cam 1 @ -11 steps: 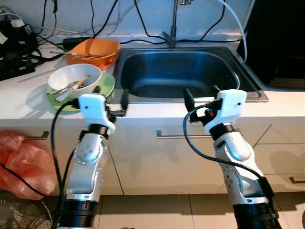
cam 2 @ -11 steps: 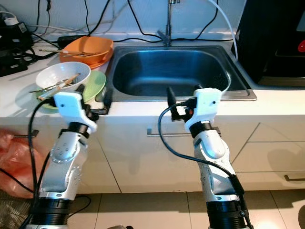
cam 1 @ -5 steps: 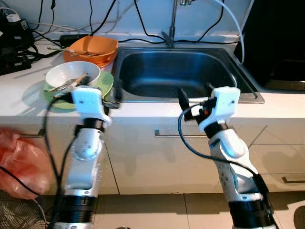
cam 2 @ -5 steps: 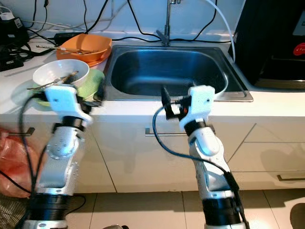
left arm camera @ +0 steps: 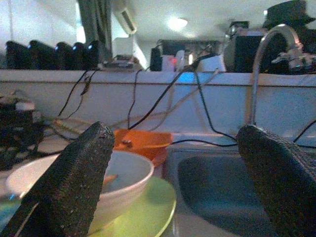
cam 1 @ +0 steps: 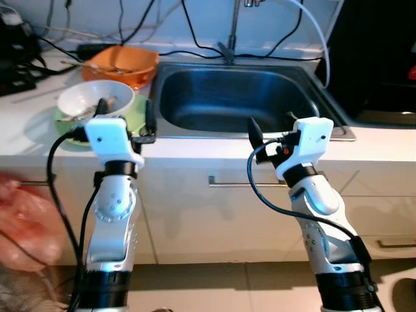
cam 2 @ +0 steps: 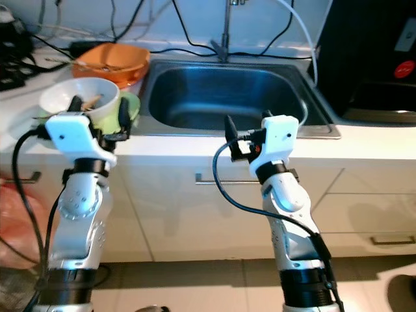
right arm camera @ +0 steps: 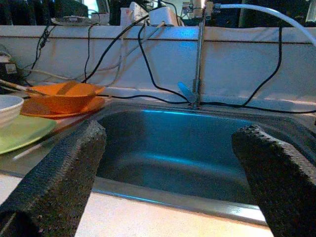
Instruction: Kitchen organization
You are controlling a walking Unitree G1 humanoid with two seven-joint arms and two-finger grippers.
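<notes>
A white bowl with chopsticks in it sits on a green plate on the white counter, left of the steel sink. Behind them is an orange bowl on an orange plate. My left gripper is open at the counter's front edge, one finger in front of the bowl's right rim, the other by the plate's edge. In the left wrist view the bowl lies just ahead behind the left finger, only its right part between the fingers. My right gripper is open and empty before the sink.
A tap rises behind the sink, and black cables run along the wall. A black appliance stands at the right. A red plastic bag hangs low on the left. Drawers with a bar handle sit under the counter.
The view has shifted a little. My left gripper has moved left and forward, from beside the green plate to the bowl's right rim. My right gripper stays before the sink.
</notes>
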